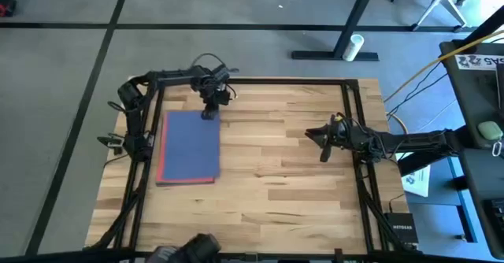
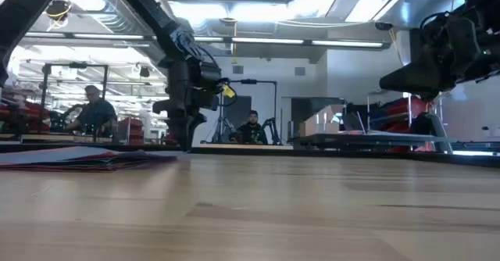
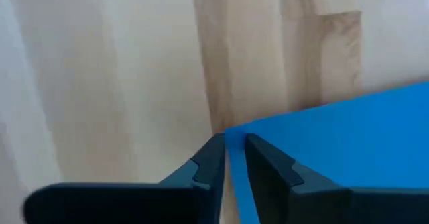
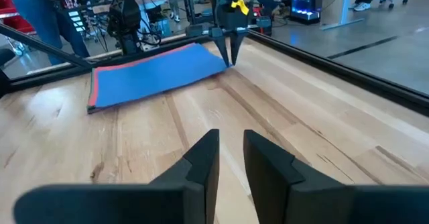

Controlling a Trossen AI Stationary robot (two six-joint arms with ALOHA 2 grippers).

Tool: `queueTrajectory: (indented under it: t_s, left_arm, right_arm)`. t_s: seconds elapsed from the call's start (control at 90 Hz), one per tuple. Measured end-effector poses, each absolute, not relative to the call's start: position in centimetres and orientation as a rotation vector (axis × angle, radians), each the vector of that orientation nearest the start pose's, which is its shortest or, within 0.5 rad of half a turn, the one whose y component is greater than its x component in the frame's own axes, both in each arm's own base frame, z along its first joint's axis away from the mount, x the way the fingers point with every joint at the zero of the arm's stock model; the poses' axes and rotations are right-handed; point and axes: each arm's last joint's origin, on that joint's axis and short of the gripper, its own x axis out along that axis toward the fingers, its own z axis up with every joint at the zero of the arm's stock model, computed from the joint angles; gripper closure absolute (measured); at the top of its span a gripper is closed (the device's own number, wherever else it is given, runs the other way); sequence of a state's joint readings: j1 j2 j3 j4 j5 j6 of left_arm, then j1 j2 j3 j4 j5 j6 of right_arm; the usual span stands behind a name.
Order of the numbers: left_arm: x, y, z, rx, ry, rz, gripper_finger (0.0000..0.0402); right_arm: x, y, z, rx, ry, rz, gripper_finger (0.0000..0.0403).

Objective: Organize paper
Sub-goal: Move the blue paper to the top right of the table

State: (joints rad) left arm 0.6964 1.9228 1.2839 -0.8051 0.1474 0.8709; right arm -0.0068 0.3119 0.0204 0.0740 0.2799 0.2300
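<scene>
The paper is a flat stack [image 1: 189, 147] lying on the left half of the wooden table, with a blue sheet [image 4: 161, 76] on top and a red edge [image 4: 94, 93] showing beneath it. My left gripper [image 1: 209, 115] stands at the stack's far right corner, pointing down, slightly open around the blue sheet's corner [image 3: 226, 135]. My right gripper [image 1: 323, 154] hangs above bare wood on the right half of the table. It is slightly open, holds nothing and faces the stack [image 4: 231, 150]. My left gripper has the far right corner of the top blue sheet [image 3: 231, 158] between its two fingertips. One finger [image 3: 208, 170] stands on the wood side of the edge and the other [image 3: 268, 174] on the paper side. The fingers come from above, pointing down [image 4: 231, 56]. The rest of the sheet lies flat on the stack.
Black frame rails [image 1: 350, 121] run along the table's left, far and right sides. Bare wood [image 1: 268, 176] lies between the stack and my right gripper. In the low view, people [image 2: 94, 112] sit in the room beyond the far edge.
</scene>
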Motion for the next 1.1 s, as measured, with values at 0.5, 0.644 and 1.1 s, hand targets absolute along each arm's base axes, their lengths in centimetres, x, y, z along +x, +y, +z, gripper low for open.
queueTrajectory:
  t_s: [0.5, 0.644, 1.1]
  left_arm:
    - [32.1, 21.7, 16.9, 0.294, 1.102, -0.045, 0.0401]
    - [33.7, 21.7, 18.4, 0.307, 0.983, -0.011, 0.0401]
    - [36.9, 17.4, 19.5, 0.15, 0.967, -0.002, 0.0401]
  right_arm:
    - [11.4, -1.0, 15.1, 0.193, 0.183, -0.338, 0.0345]
    - [11.3, -1.1, 15.1, 0.187, 0.178, -0.374, 0.0345]
    - [11.4, -1.1, 15.7, 0.117, 0.12, -0.388, 0.0396]
